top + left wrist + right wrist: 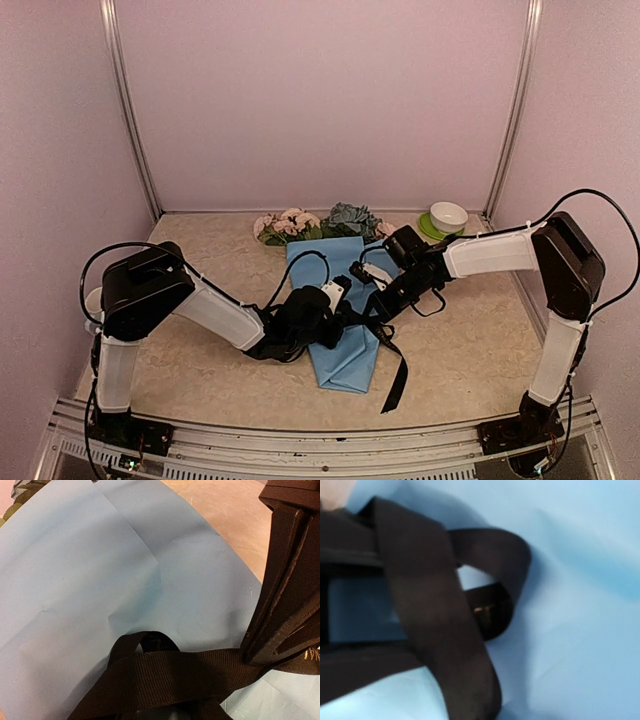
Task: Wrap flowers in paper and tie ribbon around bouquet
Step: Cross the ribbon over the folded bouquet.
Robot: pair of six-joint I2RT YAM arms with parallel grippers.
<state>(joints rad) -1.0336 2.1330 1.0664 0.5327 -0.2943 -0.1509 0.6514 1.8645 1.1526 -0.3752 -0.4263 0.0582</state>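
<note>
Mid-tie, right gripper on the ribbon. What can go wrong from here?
1. The right gripper is shut on the ribbon beside a slack loop; pulling may undo the loop instead of tightening it.
2. The ribbon lies on the thin paper; a hard tug could crumple it or drag the bouquet.
3. The right arm runs close to the bowl; a wide swing might knock it.

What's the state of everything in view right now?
paper, wrapped in a cone, lying down.
flowers, blooms poking out its far end.
ribbon, looped over the paper, one end trailing.
left hand, by the ribbon, grip unclear.
right hand, shut on the ribbon.
bowl, upright on green plate.
</note>
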